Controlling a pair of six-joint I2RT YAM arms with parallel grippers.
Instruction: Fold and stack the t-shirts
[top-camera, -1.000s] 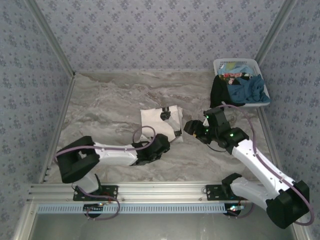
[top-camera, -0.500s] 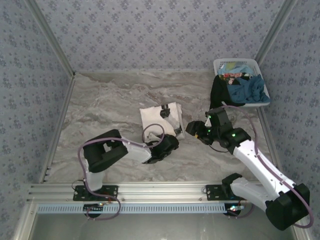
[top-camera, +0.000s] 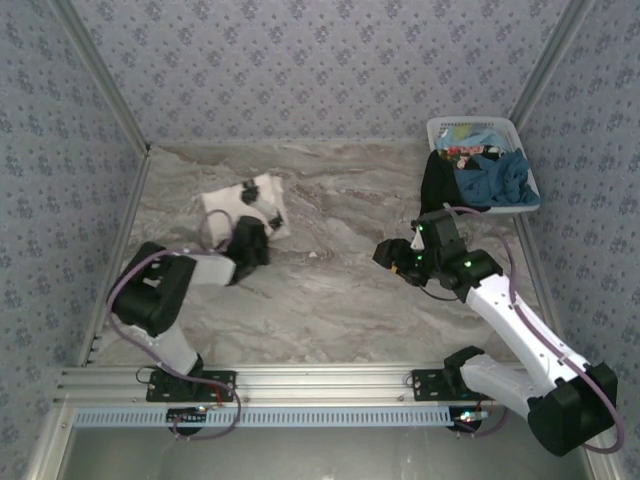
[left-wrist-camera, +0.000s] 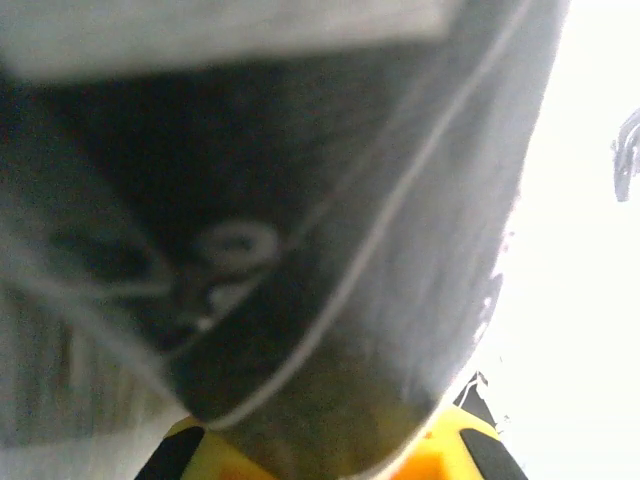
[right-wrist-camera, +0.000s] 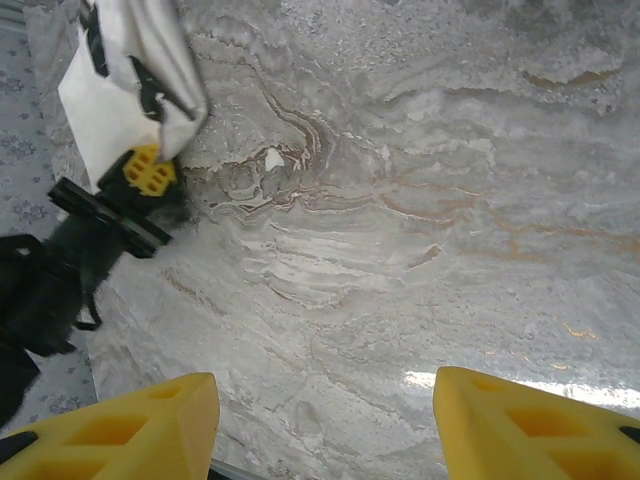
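The folded off-white t-shirt (top-camera: 238, 196) with black marks lies left of the table's centre. My left gripper (top-camera: 260, 224) is shut on its near edge. In the left wrist view the cloth (left-wrist-camera: 330, 230) hangs blurred and shadowed right in front of the lens, bunched between the yellow fingers (left-wrist-camera: 455, 452). The right wrist view shows the same shirt (right-wrist-camera: 125, 85) with the left gripper (right-wrist-camera: 148, 172) clamped on its lower edge. My right gripper (top-camera: 385, 256) hovers open over bare marble right of centre, yellow fingers (right-wrist-camera: 125, 425) wide apart, nothing between them. A black t-shirt (top-camera: 440, 185) and a teal-blue one (top-camera: 497, 178) sit in the basket.
A white slatted basket (top-camera: 440, 128) stands at the far right corner, with the black cloth hanging over its near left side. Patterned walls close the table on three sides. A metal rail (top-camera: 300, 380) runs along the near edge.
The left gripper shut on the folded off-white shirt and dragged it from the table's centre to the left. The right gripper stayed nearly still, open.
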